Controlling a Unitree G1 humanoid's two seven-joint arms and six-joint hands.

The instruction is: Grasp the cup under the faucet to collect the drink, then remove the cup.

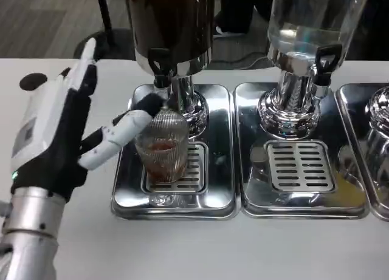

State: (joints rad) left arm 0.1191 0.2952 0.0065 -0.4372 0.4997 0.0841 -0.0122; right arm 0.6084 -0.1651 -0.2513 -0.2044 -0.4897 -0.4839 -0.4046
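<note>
Left hand (67,131) open beside ribbed glass cup (161,152) on slotted steel tray (127,198).

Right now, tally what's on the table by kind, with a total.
Drink dispensers: 3 (dark one, clear one, a third partly visible at the right edge)
Steel drip trays: 3 ()
Ribbed glass cup: 1, holding a little reddish drink, with the left hand open beside it
Total: 7
</note>
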